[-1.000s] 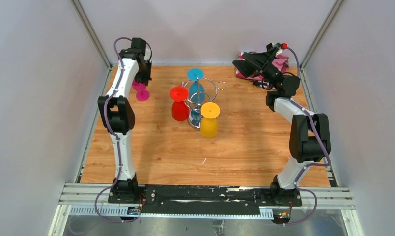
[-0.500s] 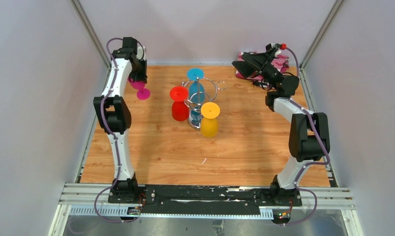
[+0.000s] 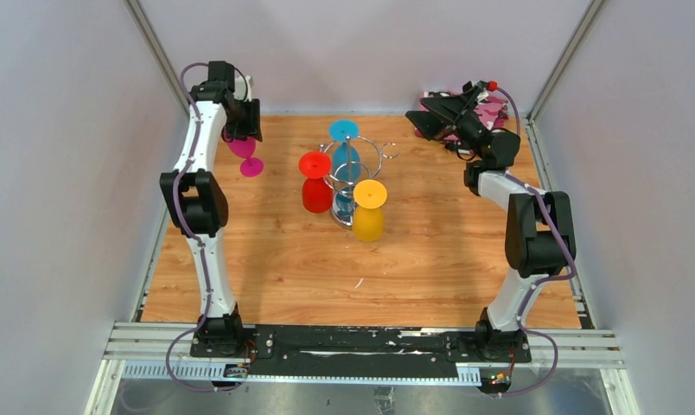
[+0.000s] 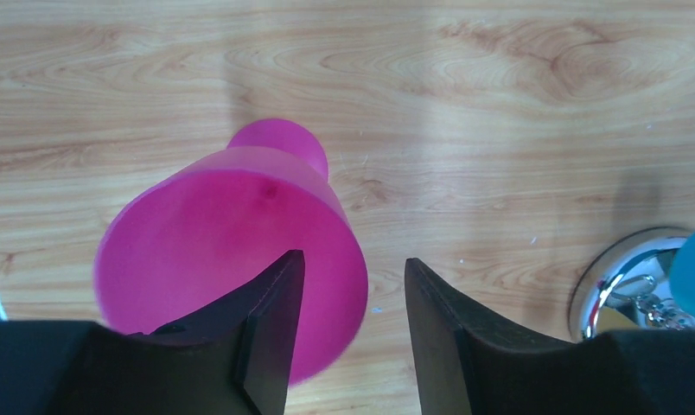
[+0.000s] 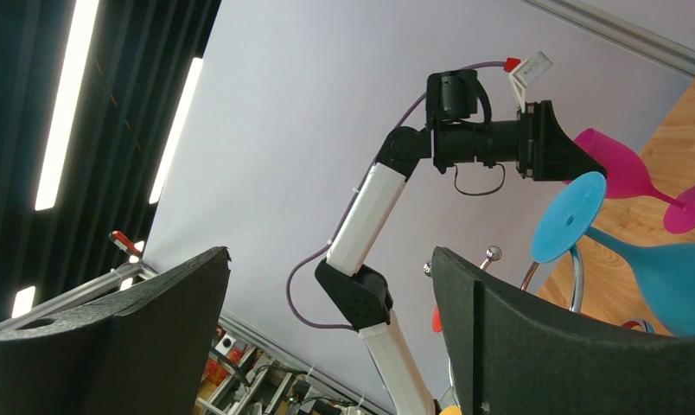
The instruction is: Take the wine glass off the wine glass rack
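Where the glass is: the pink wine glass (image 4: 214,233) is off the wine glass rack (image 4: 610,285). It is at the far left corner of the desk (image 3: 413,259), well apart from the rack.
Left jaws: part way open. One finger (image 4: 266,328) is inside the bowl and the other is outside, with the rim wall between them. I see a clear gap next to the outside finger, so I am not pinching the glass, just around it.
Right jaws: wide open with nothing in them, up by the far right corner.
Which way it points: the foot points down at the desk and the open mouth points up at my left wrist.
Long line: it runs along the stem, almost straight up and down. I think it leans a little.
Foot on the desk: I cannot tell if it touches.
Worry one: if the glass leans or the foot is not flat, it may tip and roll.
Worry two: my inside finger could hook the rim when I pull up and drag the glass over.
Worry three: the glass looks smooth, so a weak pinch could let it slip.
Worry four: a wide swing of my left arm could bump the rack, where the red glass (image 3: 316,194), blue glass (image 3: 344,130) and yellow glass (image 3: 368,223) hang.
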Controlling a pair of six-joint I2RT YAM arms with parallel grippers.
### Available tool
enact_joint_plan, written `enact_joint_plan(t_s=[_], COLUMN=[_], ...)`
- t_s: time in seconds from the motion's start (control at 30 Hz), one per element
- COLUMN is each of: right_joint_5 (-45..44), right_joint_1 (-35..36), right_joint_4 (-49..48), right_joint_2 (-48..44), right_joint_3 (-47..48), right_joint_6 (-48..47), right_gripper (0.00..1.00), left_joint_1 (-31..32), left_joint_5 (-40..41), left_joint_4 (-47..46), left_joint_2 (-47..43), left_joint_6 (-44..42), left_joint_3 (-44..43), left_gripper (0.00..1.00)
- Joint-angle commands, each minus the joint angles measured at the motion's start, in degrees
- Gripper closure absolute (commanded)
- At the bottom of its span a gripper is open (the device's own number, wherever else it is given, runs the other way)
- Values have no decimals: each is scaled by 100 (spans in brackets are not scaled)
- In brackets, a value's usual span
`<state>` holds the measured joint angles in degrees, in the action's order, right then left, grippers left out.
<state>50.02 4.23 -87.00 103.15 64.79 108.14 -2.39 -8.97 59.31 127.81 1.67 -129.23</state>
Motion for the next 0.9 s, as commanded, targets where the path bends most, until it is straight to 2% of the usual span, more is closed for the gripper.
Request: enact_joint_plan(t_s=[0.0, 0.2, 0.4, 0.47, 0.57, 0.7, 0.77, 0.87], right_joint_5=[148, 157, 154, 148, 148, 170, 182, 192], right_joint_1=[72, 97, 113, 133, 137, 137, 134, 135], right_joint_4=[-270, -291, -292, -300, -328, -361, -361, -370], right_joint_2=[94, 89, 75, 86, 65, -32, -90, -192], right_joint_3=[174, 169, 155, 169, 161, 98, 62, 6], right_joint_6=[-52, -35, -30, -20, 24, 63, 60, 63], right_gripper=[8, 8, 8, 8, 8, 8, 8, 8], left_joint_1=[-1, 9, 161, 182, 354, 373, 477, 652], left_joint_5=[-178, -172, -136, -420, -1331, -2344, -2502, -2284], left_joint_4=[-3, -7, -161, -855, -3203, -5565, -6040, -6024], left_joint_2=[-681, -1188, -2320, -3009, -4383, -5340, -5619, -5996], left_joint_6=[-18, 148, 556, 1019, 2242, 4028, 4525, 4616], left_joint_3=[-331, -360, -3, 871, 2959, 5018, 5615, 6078], left_gripper=[47, 46, 48, 48, 48, 51, 53, 53])
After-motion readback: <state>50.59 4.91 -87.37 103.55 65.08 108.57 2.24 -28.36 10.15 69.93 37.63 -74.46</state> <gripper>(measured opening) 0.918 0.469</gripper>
